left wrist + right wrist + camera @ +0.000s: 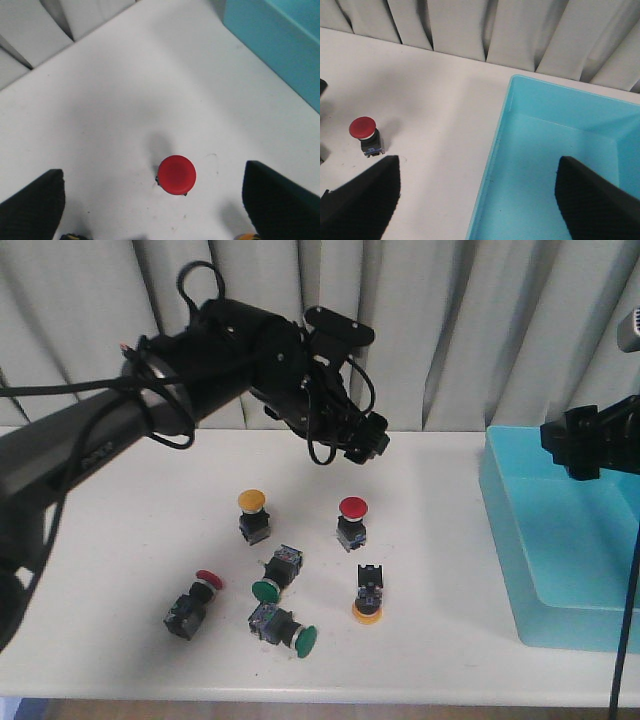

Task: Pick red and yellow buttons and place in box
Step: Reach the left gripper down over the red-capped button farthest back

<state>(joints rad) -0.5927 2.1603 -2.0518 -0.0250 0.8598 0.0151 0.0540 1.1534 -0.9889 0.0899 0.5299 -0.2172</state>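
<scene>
An upright red button (352, 507) stands mid-table; it also shows in the left wrist view (176, 174) and the right wrist view (362, 127). My left gripper (366, 443) hovers above it, open and empty, with the red cap between its fingers (35, 205) and well below them. An upright yellow button (253, 502) stands to its left. A second red button (207, 580) lies on its side at front left. A second yellow button (368, 612) stands cap-down. My right gripper (568, 446) is open and empty above the left wall of the light-blue box (500, 485).
Two green-capped switches (266, 590) (305, 640) lie among the buttons at the front. The box interior (555, 150) holds nothing that I can see. A pleated grey curtain (450, 320) hangs behind the table. The table's front edge is close to the front buttons.
</scene>
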